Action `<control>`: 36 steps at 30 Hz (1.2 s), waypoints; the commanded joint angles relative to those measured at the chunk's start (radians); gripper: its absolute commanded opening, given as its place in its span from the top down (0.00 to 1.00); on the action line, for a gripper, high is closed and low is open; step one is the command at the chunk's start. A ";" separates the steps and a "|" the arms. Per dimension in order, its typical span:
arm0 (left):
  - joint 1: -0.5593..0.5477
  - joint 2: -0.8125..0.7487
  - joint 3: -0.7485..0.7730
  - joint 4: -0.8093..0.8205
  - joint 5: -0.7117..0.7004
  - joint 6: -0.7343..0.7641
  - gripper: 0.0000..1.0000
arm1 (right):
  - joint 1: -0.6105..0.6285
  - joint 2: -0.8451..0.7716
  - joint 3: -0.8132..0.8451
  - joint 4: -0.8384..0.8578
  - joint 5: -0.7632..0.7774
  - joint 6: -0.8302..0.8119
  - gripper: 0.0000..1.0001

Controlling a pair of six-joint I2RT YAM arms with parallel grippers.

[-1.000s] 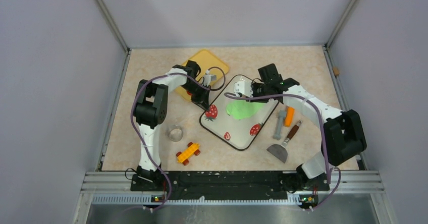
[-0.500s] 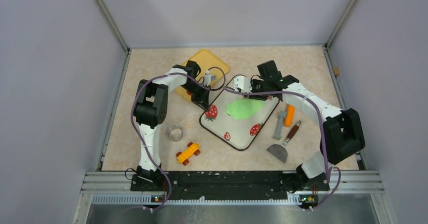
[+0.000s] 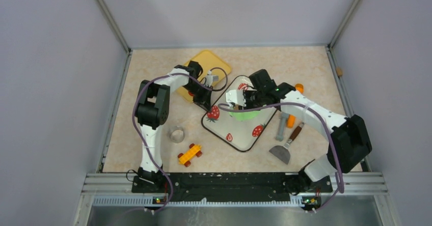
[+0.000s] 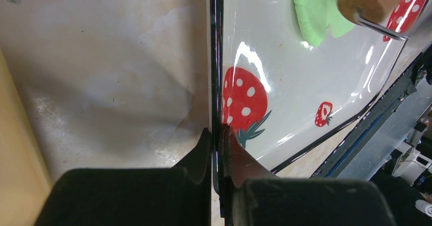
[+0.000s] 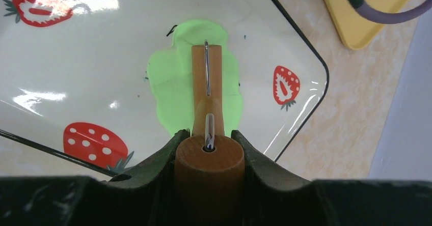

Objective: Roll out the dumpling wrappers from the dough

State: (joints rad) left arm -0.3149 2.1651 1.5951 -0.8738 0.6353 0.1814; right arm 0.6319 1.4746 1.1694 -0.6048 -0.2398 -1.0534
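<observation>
The dough [image 5: 168, 83] is a flattened bright green blob on a white strawberry-print tray [image 5: 76, 58]. My right gripper [image 5: 209, 139] is shut on the handle of a wooden rolling pin [image 5: 206, 78], whose barrel is raised above the dough. In the top view the right gripper [image 3: 248, 99] covers most of the dough [image 3: 243, 115]. My left gripper [image 4: 217, 134] is shut on the tray's black rim [image 4: 216, 58] at its left edge, also seen in the top view [image 3: 206, 104]. The dough [image 4: 312, 12] and the rolling pin's end [image 4: 364, 2] show in the left wrist view. No separate wrappers show.
A yellow tray [image 3: 209, 63] lies behind the left gripper. A grey and orange tool [image 3: 281, 126] and a scraper [image 3: 282, 152] lie right of the white tray [image 3: 239, 134]. A toy car [image 3: 189, 153] and a small metal ring [image 3: 177, 134] lie front left.
My right gripper has moved left and nearer with the rolling pin, from the tray's far edge to above the dough. The left gripper has not moved.
</observation>
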 commanded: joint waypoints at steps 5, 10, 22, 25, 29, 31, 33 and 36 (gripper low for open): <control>0.007 0.025 0.017 -0.006 -0.071 0.036 1.00 | -0.012 0.107 -0.084 0.118 0.036 -0.086 1.00; 0.007 0.021 0.014 -0.004 -0.070 0.034 1.00 | -0.026 0.160 -0.102 0.160 0.070 -0.101 1.00; 0.008 0.029 -0.004 0.008 -0.062 0.030 1.00 | -0.019 0.008 0.109 0.166 0.109 0.002 1.00; 0.008 0.033 -0.004 0.009 -0.061 0.030 1.00 | -0.015 -0.040 0.109 0.107 0.070 -0.002 1.00; 0.008 0.037 0.003 0.010 -0.059 0.025 1.00 | -0.012 -0.096 0.012 0.045 0.019 -0.051 1.00; 0.008 0.040 0.010 0.007 -0.054 0.021 1.00 | -0.012 -0.118 -0.068 0.061 0.015 -0.071 1.00; 0.009 0.041 0.014 0.004 -0.056 0.021 1.00 | -0.012 -0.146 -0.144 0.087 -0.003 -0.084 1.00; 0.011 0.047 0.017 -0.003 -0.069 0.034 1.00 | -0.012 -0.193 -0.256 0.102 -0.029 -0.112 1.00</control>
State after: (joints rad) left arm -0.3119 2.1693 1.5986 -0.8764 0.6426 0.1814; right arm 0.6132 1.3365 1.0229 -0.5175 -0.2081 -1.1133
